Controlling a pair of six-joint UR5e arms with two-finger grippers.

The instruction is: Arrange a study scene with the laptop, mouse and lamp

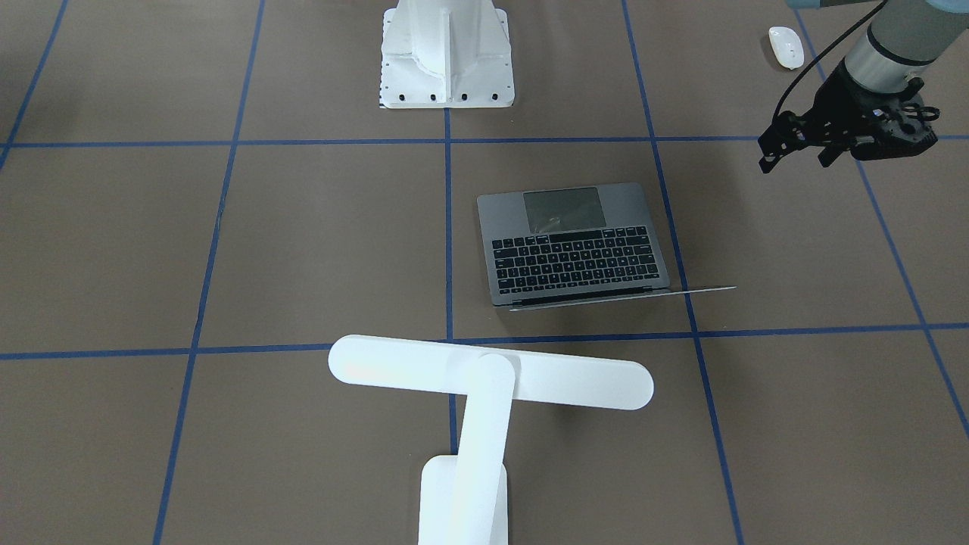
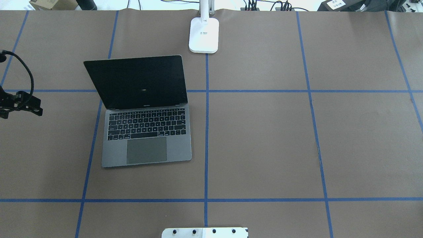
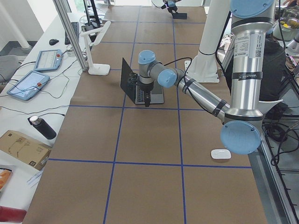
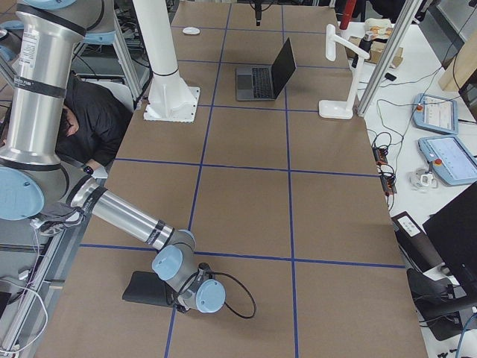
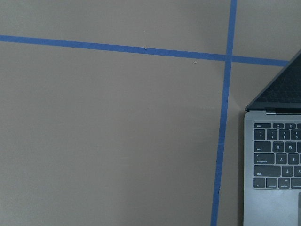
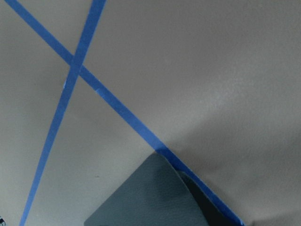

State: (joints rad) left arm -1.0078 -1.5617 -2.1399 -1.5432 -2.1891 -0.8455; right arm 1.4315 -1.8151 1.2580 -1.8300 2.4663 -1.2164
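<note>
step: fetch mouse [image 1: 786, 47] | left gripper [image 1: 795, 157] looks spread, empty, hovering beside open laptop [image 1: 575, 242] | mouse lies near robot base, well apart from laptop | advice: descend centred, pinch its long sides gently

The left arm [image 3: 201, 95] and the right arm [image 4: 119, 212] are brushed silver tubes with pale-blue caps on rounded joints and black bands at the seams (small dark vertical lettering runs down each upright column), a thin black cable [image 2: 32, 79] looping to the all-black, skeletal left gripper [image 1: 793, 157].
</note>
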